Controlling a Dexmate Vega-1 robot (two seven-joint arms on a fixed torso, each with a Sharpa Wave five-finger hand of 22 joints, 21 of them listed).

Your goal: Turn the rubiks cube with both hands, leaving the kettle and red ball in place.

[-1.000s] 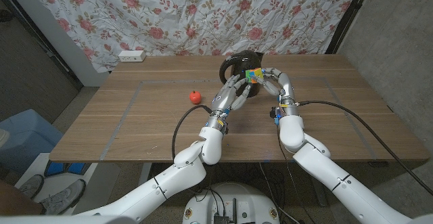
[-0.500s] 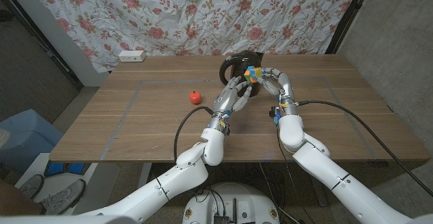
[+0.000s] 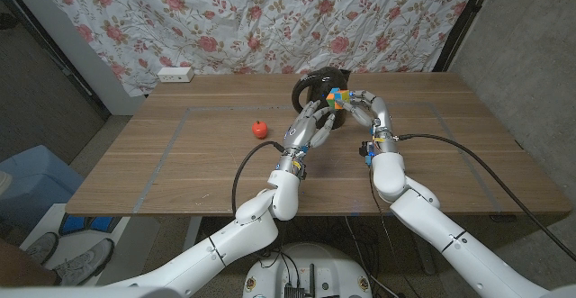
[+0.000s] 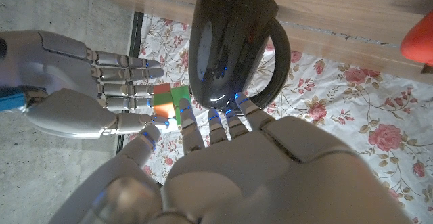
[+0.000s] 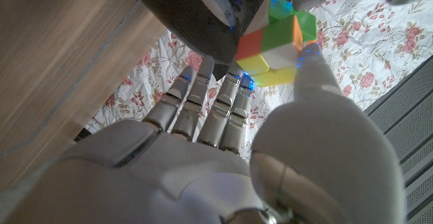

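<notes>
Silver-grey fingers of the right hand (image 3: 364,111) close on the rubiks cube (image 3: 337,98), the thumb pressed to one of its faces in the right wrist view while the other fingers reach up beside it; the cube is held off the bench (image 3: 180,172), lifted near the far edge a little right of the middle. One layer of the cube sits twisted out of line with the rest, its green, orange and yellow tiles staggered. The left hand (image 3: 309,125) reaches up to the cube from the other side with its fingers spread apart; its fingertips lie at the cube's lower edge, but the hand is open and does not grip it. Just behind both hands stands the kettle (image 3: 317,87), dark and glossy with a looped handle, upright on the bench close to the far edge; in the left wrist view the left hand's fingers come right up against its side. The red ball (image 3: 260,128) rests on the bench well to the left of the hands, apart from everything else.
</notes>
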